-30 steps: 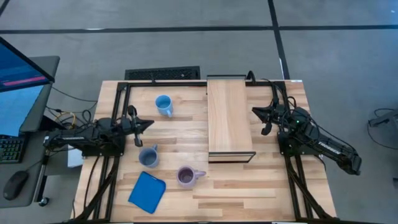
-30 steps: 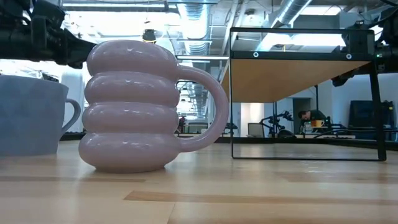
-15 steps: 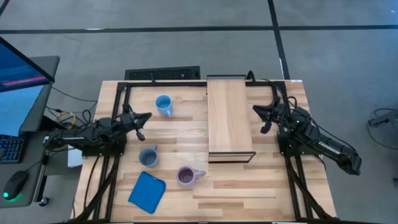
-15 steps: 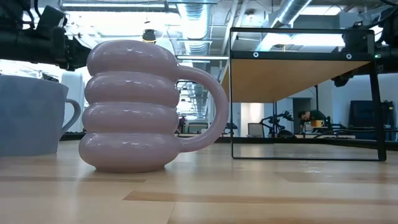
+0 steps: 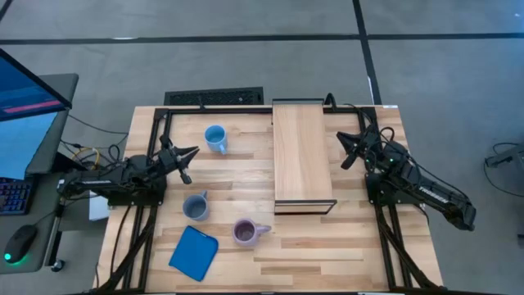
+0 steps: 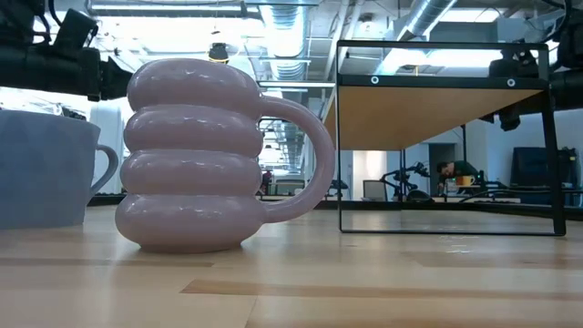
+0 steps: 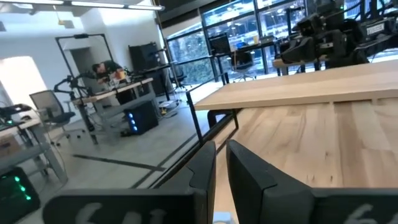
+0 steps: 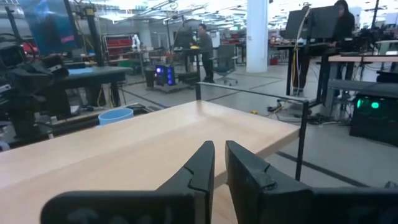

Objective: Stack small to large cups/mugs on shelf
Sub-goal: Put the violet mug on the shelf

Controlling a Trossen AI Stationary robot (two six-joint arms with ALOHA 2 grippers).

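Three mugs stand upright on their bases on the slatted tabletop. The bright light blue mug [image 5: 215,137] is far left of the shelf. The grey-blue mug [image 5: 195,206] is nearer, and the pale purple ribbed mug [image 5: 245,232] [image 6: 196,155] is nearest. The light-wood shelf [image 5: 301,156] [image 6: 437,109] stands on its dark frame at the table's middle and carries nothing. My left gripper [image 5: 193,152] [image 7: 221,168] is shut and empty, in the air between the light blue and grey-blue mugs. My right gripper [image 5: 344,141] [image 8: 219,165] is partly open and empty at the shelf's right side.
A flat blue square pad [image 5: 194,252] lies at the near left. The light blue mug also shows beyond the shelf in the right wrist view [image 8: 115,115]. A dark frame runs along the table's far and side edges [image 5: 214,109]. A monitor and keyboard stand off the left.
My left gripper has drawn back a little toward the table's far-left, away from the grey-blue mug, staying shut. My right gripper has stayed beside the shelf and shifted slightly toward the far edge. The mugs have kept still.
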